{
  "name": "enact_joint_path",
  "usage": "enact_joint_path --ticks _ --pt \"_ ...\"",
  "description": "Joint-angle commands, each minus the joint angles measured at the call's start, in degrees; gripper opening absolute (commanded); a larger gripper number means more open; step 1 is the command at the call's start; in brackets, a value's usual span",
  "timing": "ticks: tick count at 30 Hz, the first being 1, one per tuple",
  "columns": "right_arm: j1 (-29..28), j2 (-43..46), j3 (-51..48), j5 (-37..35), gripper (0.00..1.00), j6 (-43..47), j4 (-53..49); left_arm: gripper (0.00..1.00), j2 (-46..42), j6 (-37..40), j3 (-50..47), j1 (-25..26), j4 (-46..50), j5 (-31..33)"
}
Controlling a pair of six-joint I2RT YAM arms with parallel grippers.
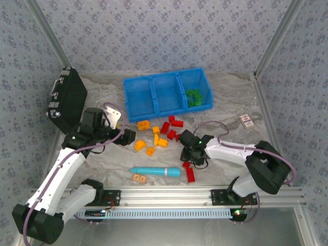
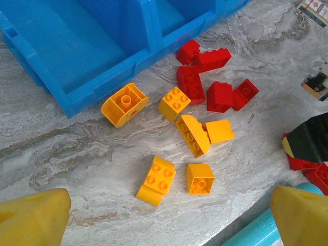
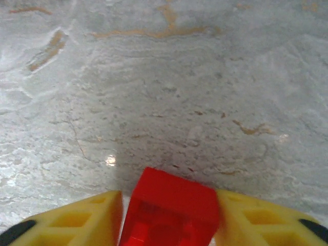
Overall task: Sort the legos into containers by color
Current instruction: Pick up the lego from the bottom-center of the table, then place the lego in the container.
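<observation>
The blue containers tray (image 1: 154, 78) stands at the back, with green legos (image 1: 193, 97) in its right compartment. Red legos (image 1: 171, 125) and yellow legos (image 1: 154, 139) lie scattered in front of it. My left gripper (image 1: 128, 137) hangs open above the yellow ones; in the left wrist view six yellow bricks (image 2: 156, 179) lie ahead of its spread fingers (image 2: 36, 215), with the red cluster (image 2: 215, 77) and the tray (image 2: 77, 56) beyond. My right gripper (image 3: 169, 205) is low over the cloth, closing on a red lego (image 3: 171, 202) between its yellow fingers.
A cyan cylinder (image 1: 155, 171) lies near the front, with an orange brick (image 1: 139, 178) to its left and a red brick (image 1: 190, 174) to its right. A black case (image 1: 66, 100) leans at the left wall. A small card (image 1: 247, 121) lies at the right.
</observation>
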State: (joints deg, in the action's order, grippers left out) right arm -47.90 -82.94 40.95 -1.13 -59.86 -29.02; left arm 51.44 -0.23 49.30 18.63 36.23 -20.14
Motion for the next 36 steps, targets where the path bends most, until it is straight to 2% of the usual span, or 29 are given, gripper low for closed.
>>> enact_joint_path --ticks 1,6,11,15,20,26,30,36 --pt "-0.5 -3.0 -0.3 1.6 0.41 0.9 7.3 1.0 -0.5 0.2 -0.2 -0.4 0.3 -0.3" --pt "1.7 -4.5 -0.1 1.9 0.33 3.1 9.6 1.0 -0.2 0.3 -0.1 -0.4 0.4 -0.1" --pt "5.8 -6.0 6.9 2.3 0.31 9.6 7.3 1.0 -0.1 0.5 -0.2 -0.4 0.5 0.4" --pt "10.5 -8.4 19.4 1.4 0.3 18.3 1.9 1.0 0.1 0.7 -0.4 -0.4 0.5 0.9" --pt "15.5 -17.1 38.2 1.4 0.29 26.8 -0.8 1.0 0.8 0.9 -0.3 -0.5 0.7 1.5" --pt "16.3 -33.9 61.6 -2.6 0.28 34.0 -3.3 1.0 2.8 1.6 0.4 -0.5 1.4 2.0" --pt "16.8 -45.8 76.7 -3.3 0.28 36.1 -8.6 1.0 2.9 1.7 0.3 -0.5 1.5 2.4" --pt "17.3 -55.0 86.9 -4.8 0.29 37.5 -10.8 1.0 -0.1 2.2 -0.6 -0.5 -0.2 2.8"
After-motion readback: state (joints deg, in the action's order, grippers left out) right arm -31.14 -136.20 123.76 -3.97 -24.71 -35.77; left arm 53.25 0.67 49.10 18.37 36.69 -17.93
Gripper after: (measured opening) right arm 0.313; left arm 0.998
